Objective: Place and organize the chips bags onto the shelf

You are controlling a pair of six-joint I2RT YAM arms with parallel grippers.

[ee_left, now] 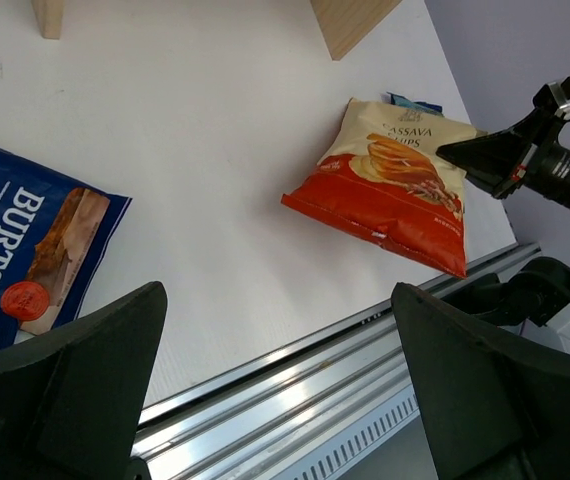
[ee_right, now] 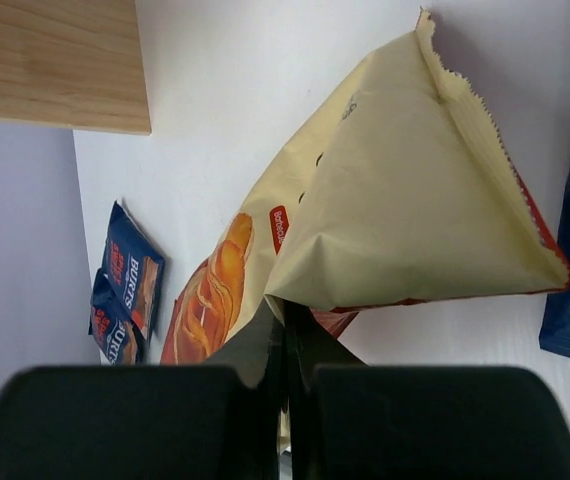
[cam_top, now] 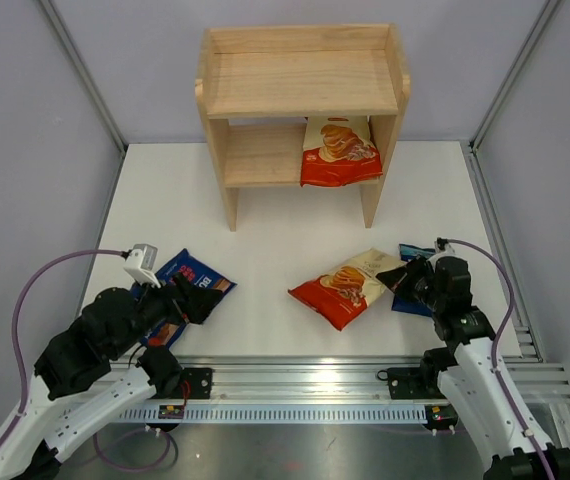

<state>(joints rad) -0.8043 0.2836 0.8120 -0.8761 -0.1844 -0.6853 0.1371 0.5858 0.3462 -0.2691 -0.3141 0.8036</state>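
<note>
Five chips bags in play: two Cassava, three Burts. One shelf (cam_top: 300, 85), two tiers, and its lower tier holds the shelved Cassava bag (cam_top: 340, 150), standing at the right end. The second Cassava bag (cam_top: 348, 287) lies on the table (cam_top: 265, 200) right of centre, its cream edge pinched in the closed right hand (ee_right: 287, 320). Just beside it sits the lone Burts bag (cam_top: 407, 302). The left Burts pair (ee_right: 130, 270) overlaps at the table's left, by the left hand (cam_top: 197, 300), whose fingers stand wide apart and hold nothing.
</note>
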